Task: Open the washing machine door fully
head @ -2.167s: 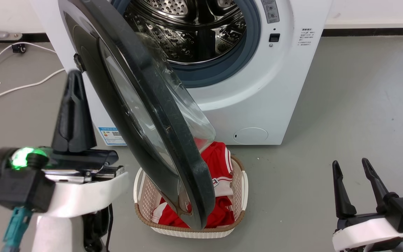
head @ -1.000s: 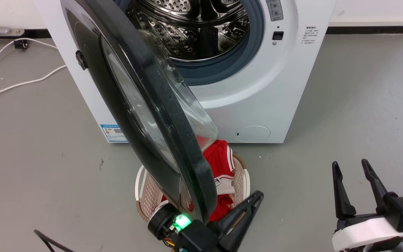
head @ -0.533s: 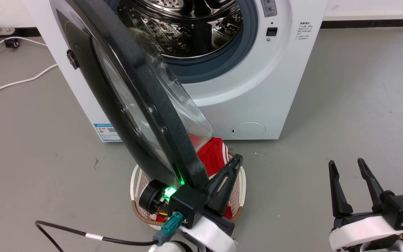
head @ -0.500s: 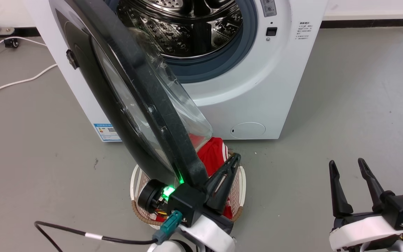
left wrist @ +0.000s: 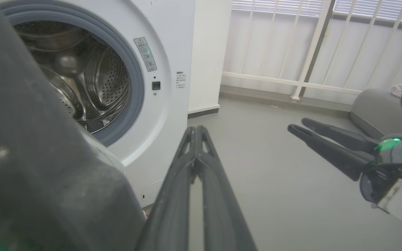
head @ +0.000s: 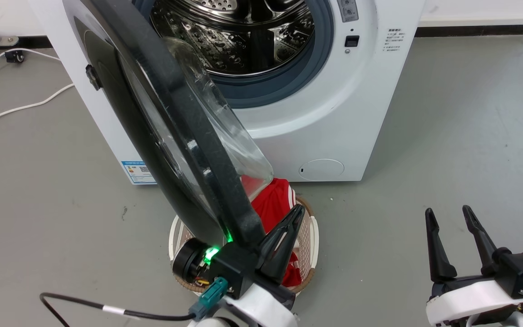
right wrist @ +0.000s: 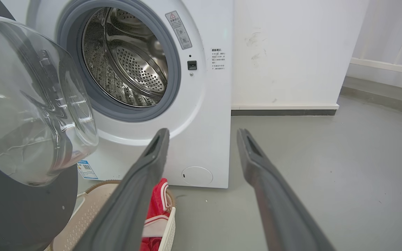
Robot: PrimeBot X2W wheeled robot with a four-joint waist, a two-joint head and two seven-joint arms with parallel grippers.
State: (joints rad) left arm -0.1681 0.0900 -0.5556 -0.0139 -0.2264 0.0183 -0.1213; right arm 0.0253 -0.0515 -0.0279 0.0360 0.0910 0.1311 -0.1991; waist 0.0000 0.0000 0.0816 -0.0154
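Note:
The white washing machine [head: 343,113] stands with its steel drum exposed. Its black washing machine door [head: 184,118] is swung out towards me, edge-on, the glass bowl [head: 229,131] facing the drum. My left gripper [head: 298,211] is shut on nothing and lies close against the inner side of the door's lower rim, above the basket. In the left wrist view the shut left gripper [left wrist: 195,129] points past the dark door rim [left wrist: 47,174] on its left. My right gripper [head: 447,213] stands open at the lower right, away from the door. In its own view the right gripper [right wrist: 203,131] faces the machine [right wrist: 208,104].
A cream laundry basket [head: 310,236] with a red garment [head: 273,204] sits on the floor under the door. White cables [head: 16,109] run over the grey floor at the left. A black cable [head: 107,309] trails from my left arm. Open floor lies to the right.
My left gripper has gone from the door's outer left side, under its lower edge, to its inner side. In the last half second the door swung slightly further left. The head camera shifted a little.

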